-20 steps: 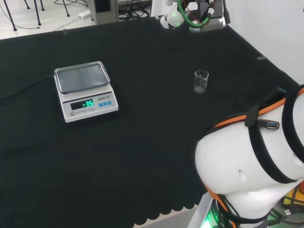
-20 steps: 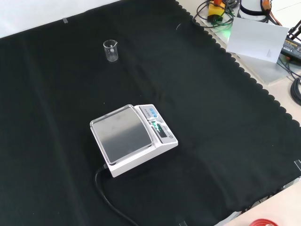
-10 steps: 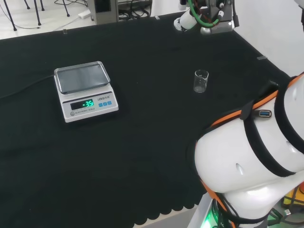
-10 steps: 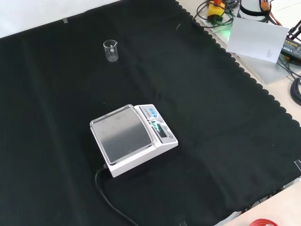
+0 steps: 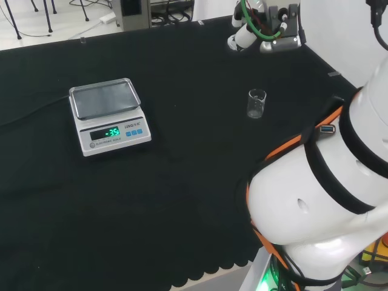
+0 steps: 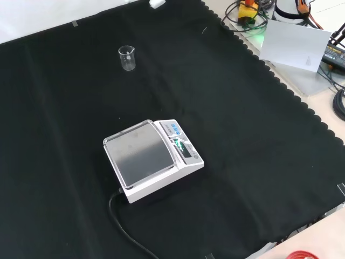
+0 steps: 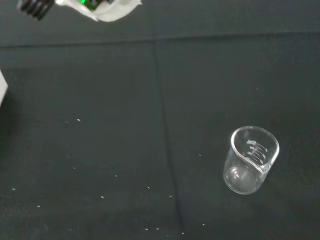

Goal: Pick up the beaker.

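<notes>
Head view: small clear glass beaker (image 5: 256,103) stands upright on the black-cloth desk (image 5: 182,182), well to the right of the white digital scale with a steel pan (image 5: 109,115) and a little farther off. It looks empty. The same beaker (image 6: 127,58) in the front view stands beyond the scale (image 6: 152,159), up and slightly left of it, nothing touching it.

Change over the last second: the arm's end assembly, with its green cable loop, has travelled across the top of the head view from beyond the beaker toward the right and come lower. It now hangs above and beyond the beaker, well apart from it. A white tip (image 6: 157,3) has just entered at the top edge of the front view, beyond the beaker; probably part of the hand, though too little shows to be sure. The scale and the beaker have not shifted.

Wrist view: beaker (image 7: 249,159) is in sight with graduation marks facing the camera; a blurred white part of the hand (image 7: 112,9) sits at the frame edge.

Hand state: cannot tell whether the fingers are spread or curled.

Judgement: approach phase, grasp not yet begun. The hand must descend and close the remaining gap. Light, clear glass could tip if nudged sideways.
</notes>
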You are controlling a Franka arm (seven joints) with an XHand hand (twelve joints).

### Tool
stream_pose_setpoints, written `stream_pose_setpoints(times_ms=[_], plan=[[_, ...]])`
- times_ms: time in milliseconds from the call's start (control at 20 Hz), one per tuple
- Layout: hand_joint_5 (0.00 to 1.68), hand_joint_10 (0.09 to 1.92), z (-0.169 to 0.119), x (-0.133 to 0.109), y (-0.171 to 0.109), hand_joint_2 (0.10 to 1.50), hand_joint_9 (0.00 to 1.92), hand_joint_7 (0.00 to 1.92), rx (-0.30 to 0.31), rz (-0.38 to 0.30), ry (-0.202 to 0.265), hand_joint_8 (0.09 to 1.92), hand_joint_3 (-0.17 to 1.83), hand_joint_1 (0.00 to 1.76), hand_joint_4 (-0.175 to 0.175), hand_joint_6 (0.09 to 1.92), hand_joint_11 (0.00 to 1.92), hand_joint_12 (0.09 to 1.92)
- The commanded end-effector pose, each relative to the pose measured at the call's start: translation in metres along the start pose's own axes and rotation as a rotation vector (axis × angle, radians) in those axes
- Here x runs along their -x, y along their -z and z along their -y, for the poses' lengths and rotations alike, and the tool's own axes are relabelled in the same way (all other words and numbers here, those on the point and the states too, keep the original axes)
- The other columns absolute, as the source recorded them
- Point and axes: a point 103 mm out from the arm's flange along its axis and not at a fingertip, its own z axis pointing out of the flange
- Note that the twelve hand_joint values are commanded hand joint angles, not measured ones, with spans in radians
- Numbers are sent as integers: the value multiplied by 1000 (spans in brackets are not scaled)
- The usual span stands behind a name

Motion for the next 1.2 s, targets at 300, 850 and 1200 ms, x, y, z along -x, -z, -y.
stream_pose_setpoints(times_ms=[300, 850, 1200], plan=[[595, 685, -45, 48, -37, 700, 655, 508, -46, -33, -31, 630, 634, 887, 6, 692, 232, 1393], [600, 683, -65, 71, -67, 702, 660, 515, -88, -54, -40, 631, 638, 891, 5, 705, 235, 1391], [600, 683, -79, 79, -84, 703, 663, 519, -112, -80, -45, 632, 640, 894, 4, 712, 240, 1390]])
